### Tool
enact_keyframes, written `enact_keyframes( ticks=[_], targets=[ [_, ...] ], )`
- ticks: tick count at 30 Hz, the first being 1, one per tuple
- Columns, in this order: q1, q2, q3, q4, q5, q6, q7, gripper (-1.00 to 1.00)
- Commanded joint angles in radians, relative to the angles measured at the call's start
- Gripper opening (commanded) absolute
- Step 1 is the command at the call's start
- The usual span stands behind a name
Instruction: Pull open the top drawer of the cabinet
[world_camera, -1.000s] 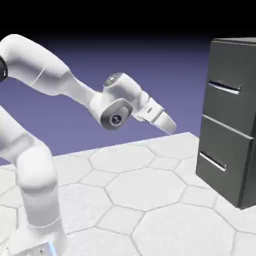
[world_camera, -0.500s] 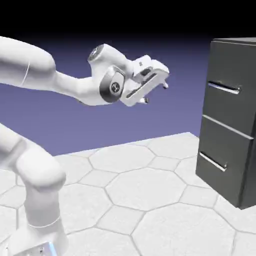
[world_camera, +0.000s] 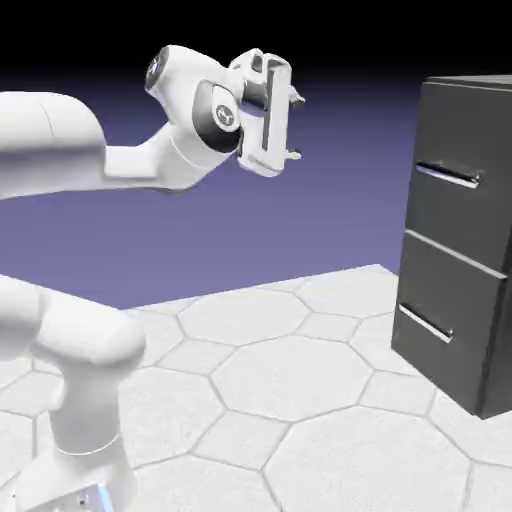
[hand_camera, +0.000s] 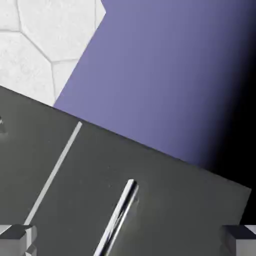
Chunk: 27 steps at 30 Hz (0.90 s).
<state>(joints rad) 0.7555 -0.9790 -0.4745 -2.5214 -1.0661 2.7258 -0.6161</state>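
exterior view: gripper (world_camera: 297, 127) well apart from cabinet (world_camera: 455, 240).
jaws: wide, holding nothing.
top drawer (world_camera: 465, 150): closed.
hand view: bar handle (hand_camera: 117, 217) tilted.

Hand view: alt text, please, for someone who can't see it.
Open gripper facing a dark grey cabinet, with the top drawer's silver handle slanting up between the two finger tips, untouched; pale tiled floor at upper left.

My gripper (world_camera: 296, 127) is open and holds nothing, its two fingers set wide apart, one above the other in the exterior view and pointing to three o'clock. My wrist (world_camera: 215, 115) is bent, tilting up toward one o'clock from my forearm (world_camera: 50, 143). In the hand view, my fingertips (hand_camera: 17, 241) show at seven and five o'clock.
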Motion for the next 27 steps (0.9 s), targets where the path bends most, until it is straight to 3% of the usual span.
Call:
enact_keyframes(
  ticks=[1, 27],
  targets=[
    [0.024, -0.013, -0.015, 0.009, -0.034, -0.01, -0.044, 0.0],
    [0.643, -0.354, -0.411, 0.25, -0.922, -0.269, -1.174, 0.0]
  ],
)
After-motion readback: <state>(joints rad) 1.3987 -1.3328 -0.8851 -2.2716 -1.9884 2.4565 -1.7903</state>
